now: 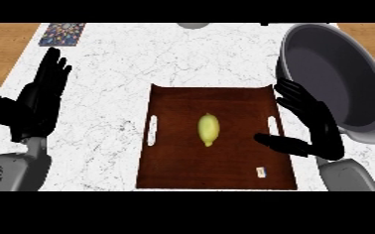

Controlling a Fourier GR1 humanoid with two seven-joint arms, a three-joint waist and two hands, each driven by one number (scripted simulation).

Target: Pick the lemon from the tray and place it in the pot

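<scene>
**Lemon** (209,129): lies lengthwise near the middle of the dark wooden tray (183,171), with no hand touching it.

**Tray:** flat on the white marbled counter (110,69), with a handle slot (152,130) cut near each side edge.

**Right hand** (320,129): over the tray's right edge, between the lemon and the pot. Its fingers are straight and spread, pointing away from the robot. The thumb is stretched toward the lemon but apart from it. The hand holds nothing.

**Pot** (330,64): large and grey, just beside the tray's far right corner and partly cut off by the view's right edge.

**Left hand** (40,101): open with fingers up, resting at the view's left, well apart from the tray.

**Patterned mat** (62,33): at the far left corner of the counter, with no part in the task.

**Step in hand, as I judge it:** the reach toward the lemon; the pick is not yet made.

**Next move:** it calls for the right hand to go leftward and down over the fruit. Thumb and fingers should be set on its opposite long sides before they close. The lemon is rounded and may roll on the smooth tray if nudged from one side only. The lift would then have to clear the pot's rim, which looks higher than the tray.
</scene>
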